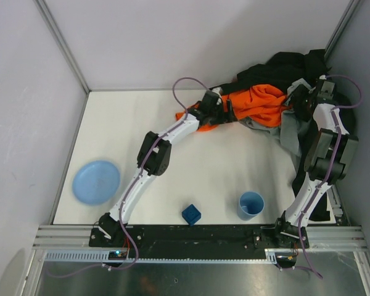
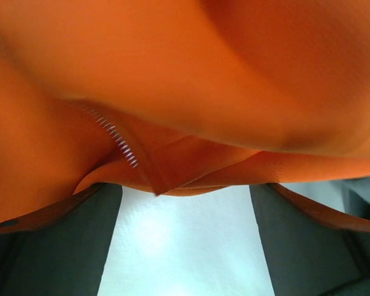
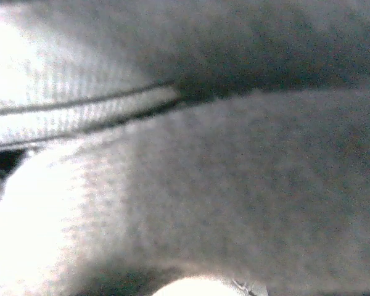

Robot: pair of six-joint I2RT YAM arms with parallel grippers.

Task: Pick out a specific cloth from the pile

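Left wrist: splayed pincer touching garment

grey cloth filling the whole frame, pale ribbed seam band across upper left

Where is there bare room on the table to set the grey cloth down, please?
Bare table lies far left, beyond the plate, and mid-table between the left arm, the cup and the pile. The far-right corner is crowded.
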